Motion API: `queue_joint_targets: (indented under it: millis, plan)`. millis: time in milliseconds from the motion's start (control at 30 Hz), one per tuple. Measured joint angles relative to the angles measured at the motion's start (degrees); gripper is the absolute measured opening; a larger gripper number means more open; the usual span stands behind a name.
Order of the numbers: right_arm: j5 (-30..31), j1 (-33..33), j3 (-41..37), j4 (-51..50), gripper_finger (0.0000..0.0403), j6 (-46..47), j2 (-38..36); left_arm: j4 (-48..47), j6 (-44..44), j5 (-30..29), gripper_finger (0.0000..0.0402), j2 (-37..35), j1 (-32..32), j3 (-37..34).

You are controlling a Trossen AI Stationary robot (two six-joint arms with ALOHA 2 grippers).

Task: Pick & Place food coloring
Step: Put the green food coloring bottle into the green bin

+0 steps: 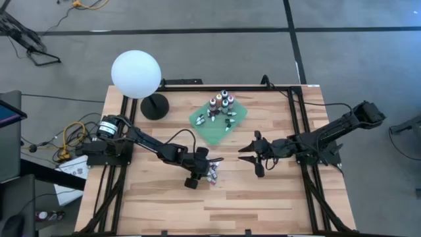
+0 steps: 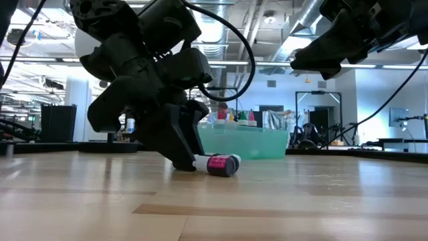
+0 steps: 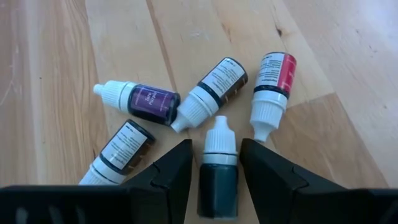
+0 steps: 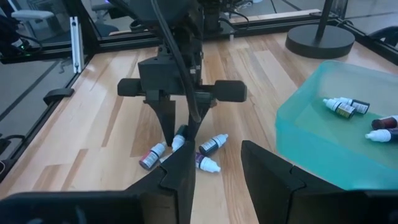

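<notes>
five food coloring bottles (image 3: 219,167) are lying on the table (image 1: 263,204), near the green tray (image 1: 220,125). left gripper (image 3: 217,167) is straddling one dark bottle, fingers spread. right gripper (image 1: 252,153) is hovering beside, spread.

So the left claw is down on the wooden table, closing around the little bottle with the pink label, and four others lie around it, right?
Not quite. The left wrist view shows the left claw straddling a small dark green dropper bottle with a white cap. The pink-labelled bottle lies just beyond it, untouched. The rest holds: four bottles lie around it on the wooden table.
</notes>
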Motion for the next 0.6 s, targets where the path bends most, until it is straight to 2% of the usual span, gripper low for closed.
queue_joint_targets:
  millis: [467, 600]
  plan:
    - [0.0, 0.0, 0.0, -0.1, 0.0120, 0.0, 0.0, -0.3, -0.5, -0.7, 0.0136, -0.8, 0.4, -0.1]
    - [0.0, 0.0, 0.0, -0.1, 0.0120, 0.0, 0.0, -0.3, -0.6, -0.8, 0.0116, -0.8, 0.4, -0.1]
